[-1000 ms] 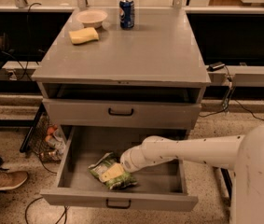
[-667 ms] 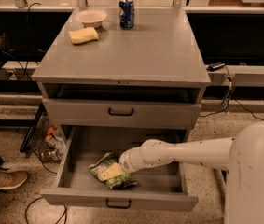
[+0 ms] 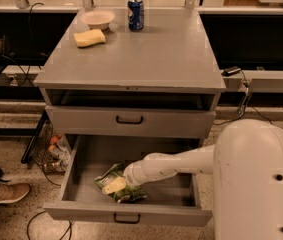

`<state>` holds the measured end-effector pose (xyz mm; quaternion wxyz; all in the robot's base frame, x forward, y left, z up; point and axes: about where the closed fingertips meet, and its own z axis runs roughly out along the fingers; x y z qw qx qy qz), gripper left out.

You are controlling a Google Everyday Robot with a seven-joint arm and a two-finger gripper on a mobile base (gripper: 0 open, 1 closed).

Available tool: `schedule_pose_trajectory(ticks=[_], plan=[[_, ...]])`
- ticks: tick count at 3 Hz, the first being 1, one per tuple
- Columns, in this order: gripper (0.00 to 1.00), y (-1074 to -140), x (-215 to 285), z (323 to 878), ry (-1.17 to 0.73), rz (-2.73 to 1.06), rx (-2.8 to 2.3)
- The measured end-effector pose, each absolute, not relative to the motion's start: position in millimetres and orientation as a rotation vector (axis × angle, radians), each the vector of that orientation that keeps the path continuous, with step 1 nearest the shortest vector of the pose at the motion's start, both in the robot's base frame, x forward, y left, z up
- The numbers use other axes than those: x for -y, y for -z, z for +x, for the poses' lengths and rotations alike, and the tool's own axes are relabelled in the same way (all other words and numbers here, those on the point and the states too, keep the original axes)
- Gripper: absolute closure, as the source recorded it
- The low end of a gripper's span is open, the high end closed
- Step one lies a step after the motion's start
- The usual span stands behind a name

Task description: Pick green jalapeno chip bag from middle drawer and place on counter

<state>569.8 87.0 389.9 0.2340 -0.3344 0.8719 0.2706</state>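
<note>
The green jalapeno chip bag [image 3: 110, 176], crumpled foil with a pale patch, lies in the front left part of the open middle drawer [image 3: 83, 213], the cabinet's lowest tier. My white arm reaches in from the right. The gripper [image 3: 119, 186] is down on the bag, its tip over the bag's middle. The counter [image 3: 146, 54] is the grey flat top of the cabinet, above the drawers.
On the counter's back left stand a yellow sponge [image 3: 89, 37], a pale bowl [image 3: 98, 18] and a blue soda can [image 3: 135, 14]. A shut drawer [image 3: 129, 119] sits one tier higher. A person's leg and shoe [image 3: 1, 193] are at the left. Cables lie on the floor.
The arm's end has crept a little to the left over the bag. The bag lies in the same spot in the drawer.
</note>
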Motion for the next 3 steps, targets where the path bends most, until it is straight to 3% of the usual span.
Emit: schedule_pose_trajectory(ticks=[1, 3], plan=[[0.18, -375.8, -94.1, 570.9, -0.742, -0.924, -2.413], [0.66, -366.6, -97.3, 572.6, -0.790, -0.972, -2.381]])
